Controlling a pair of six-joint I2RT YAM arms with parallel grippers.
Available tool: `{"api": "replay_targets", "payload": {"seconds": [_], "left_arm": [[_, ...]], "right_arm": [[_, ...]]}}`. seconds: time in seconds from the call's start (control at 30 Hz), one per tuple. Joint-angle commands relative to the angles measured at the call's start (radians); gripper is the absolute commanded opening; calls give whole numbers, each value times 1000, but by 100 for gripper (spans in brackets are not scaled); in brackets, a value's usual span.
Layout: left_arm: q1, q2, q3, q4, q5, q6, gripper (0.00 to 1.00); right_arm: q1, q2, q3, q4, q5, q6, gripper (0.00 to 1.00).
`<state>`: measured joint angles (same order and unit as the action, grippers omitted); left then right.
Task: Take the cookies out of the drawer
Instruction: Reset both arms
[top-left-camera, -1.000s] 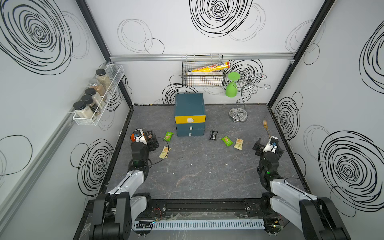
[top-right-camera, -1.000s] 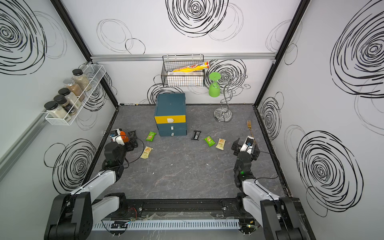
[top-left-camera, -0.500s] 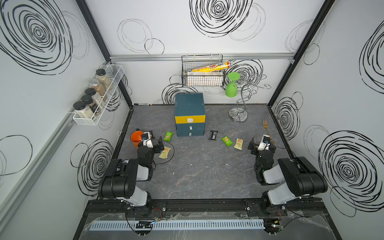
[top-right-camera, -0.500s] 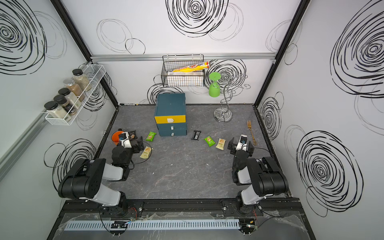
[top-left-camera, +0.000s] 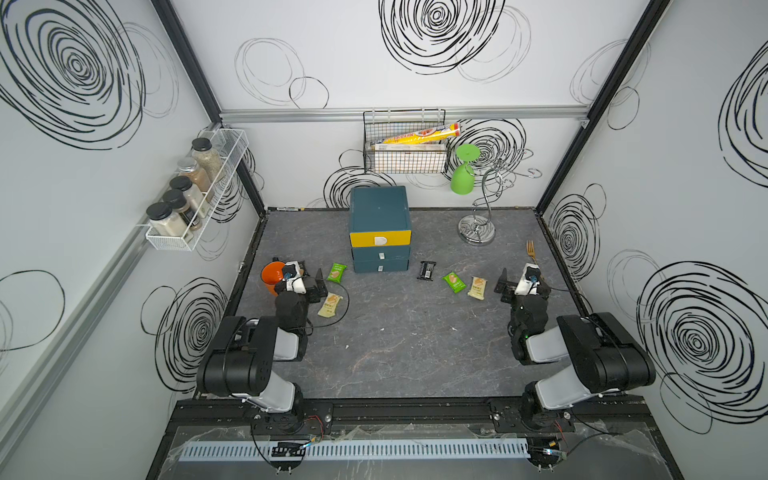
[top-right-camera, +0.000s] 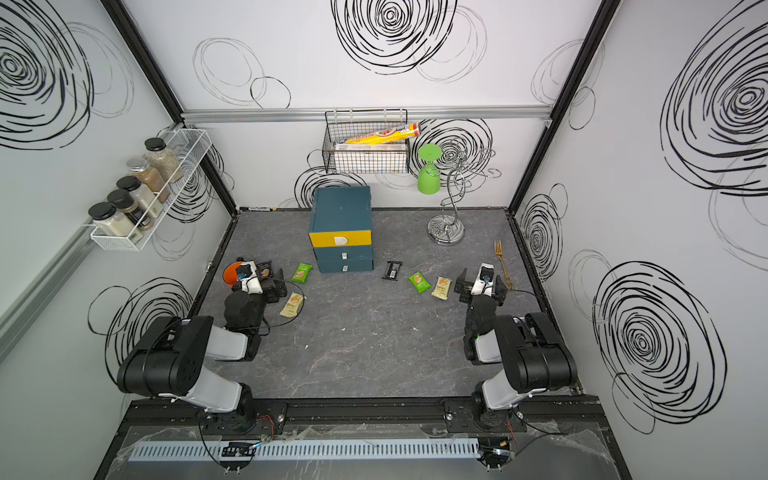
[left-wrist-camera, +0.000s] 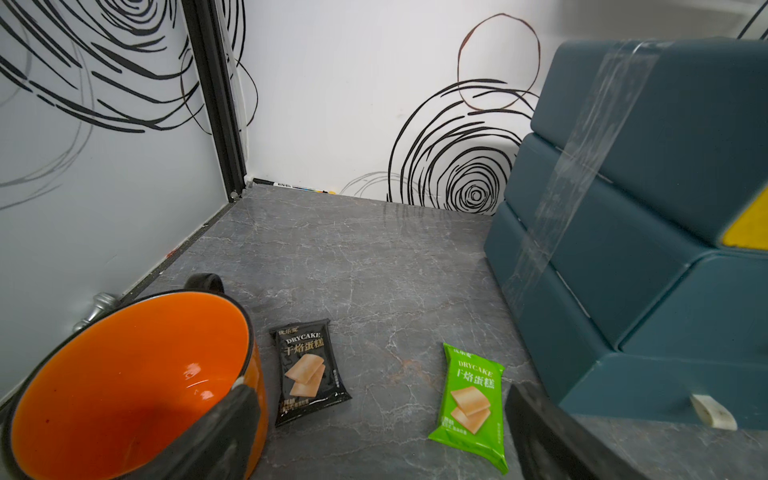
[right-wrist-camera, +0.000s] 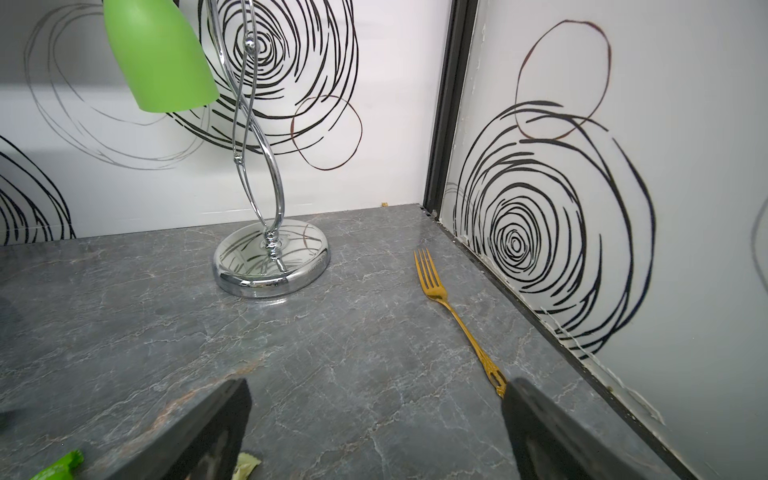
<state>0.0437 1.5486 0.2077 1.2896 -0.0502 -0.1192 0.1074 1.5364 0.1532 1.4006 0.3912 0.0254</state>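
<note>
**Arms tucked, task looks done**

Since a second ago both arms have folded back, elbows up. Left hand (left-wrist-camera: 380, 390) and right hand (right-wrist-camera: 376, 384) both gape wide, empty. Teal plastic three-drawer chest (top-left-camera: 380, 208) with yellow top front looks shut. Out on the grey marbled counter (top-left-camera: 395, 332), left of it: small flat green foil packet (top-left-camera: 336, 272), pale yellow packet (top-left-camera: 329, 304), black packet (left-wrist-camera: 309, 374). Right of it: second green packet (top-left-camera: 453, 281), second pale yellow packet (top-left-camera: 478, 287). Likely light, slick, crinkly, brittle inside; I'd pinch a crimped end gently.
</note>
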Motion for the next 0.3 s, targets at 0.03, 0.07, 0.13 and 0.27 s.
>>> {"api": "replay_targets", "payload": {"seconds": [0.03, 0.07, 0.13, 0.27], "left_arm": [[-10, -1, 11, 57, -17, 16, 99], [-9, 0, 9, 60, -20, 16, 99], [-10, 0, 9, 61, -19, 17, 99], [-10, 0, 9, 60, -19, 16, 99]], "right_arm": [[-3, 2, -3, 15, -5, -7, 100], [-3, 4, 0, 11, -4, -8, 100], [-3, 3, 0, 9, -4, -7, 100], [-3, 2, -1, 13, -4, -7, 100]]}}
